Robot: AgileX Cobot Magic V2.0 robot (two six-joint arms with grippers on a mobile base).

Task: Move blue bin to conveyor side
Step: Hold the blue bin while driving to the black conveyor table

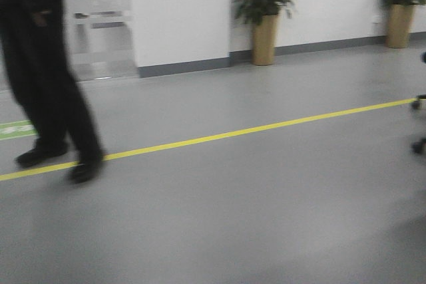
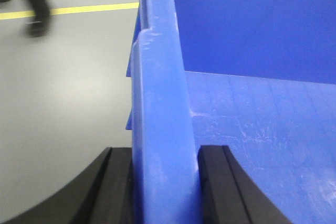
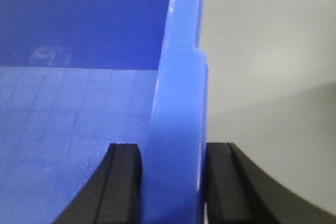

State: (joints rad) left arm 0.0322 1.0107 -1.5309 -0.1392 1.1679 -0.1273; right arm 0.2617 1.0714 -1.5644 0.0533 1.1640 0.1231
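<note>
The blue bin [image 2: 157,93] fills both wrist views and hangs over the grey floor. In the left wrist view my left gripper [image 2: 166,150] is shut on its thick left rim, with one black finger [image 2: 116,182] outside the wall and the other inside. In the right wrist view my right gripper [image 3: 172,148] is shut on the bin's [image 3: 178,87] right rim in the same way, one finger [image 3: 123,182] inside. What shows of the bin's inside holds nothing. The front view shows neither the bin nor the grippers. The conveyor side is out of view.
A person in black [image 1: 46,84] walks at the left, across a yellow floor line [image 1: 219,136]. Two potted plants [image 1: 264,14] [image 1: 401,4] stand against the white back wall, beside a glass door [image 1: 100,24]. Dark casters [image 1: 419,124] show at the right edge.
</note>
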